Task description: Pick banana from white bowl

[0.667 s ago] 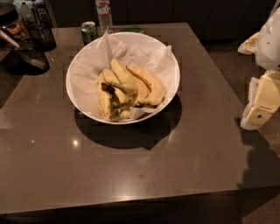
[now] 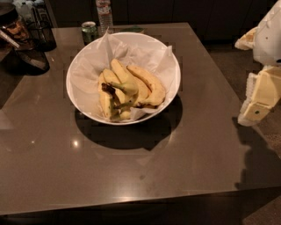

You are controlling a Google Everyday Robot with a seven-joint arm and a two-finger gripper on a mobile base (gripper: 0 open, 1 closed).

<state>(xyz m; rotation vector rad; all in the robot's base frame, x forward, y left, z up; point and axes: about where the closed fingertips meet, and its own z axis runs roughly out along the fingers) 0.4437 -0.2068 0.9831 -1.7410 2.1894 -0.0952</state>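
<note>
The white bowl (image 2: 83,99) stands on the dark table, lined with crumpled white paper, and holds several bananas. The banana (image 2: 124,79) is long and curved, dull yellow turning green at its thin stem end, and lies in the middle of the pile. Plumper yellow bananas (image 2: 151,85) lie to its right. My gripper (image 2: 22,44) is at the far right, beside the table's right edge. It is well apart from the bowl and holds nothing that I can see.
A green drink can (image 2: 89,31) and a clear water bottle (image 2: 104,13) stand just behind the bowl. My cream gripper fingers (image 2: 261,94) hang beside the table's right edge. The table's front edge (image 2: 131,202) runs across the bottom of the view.
</note>
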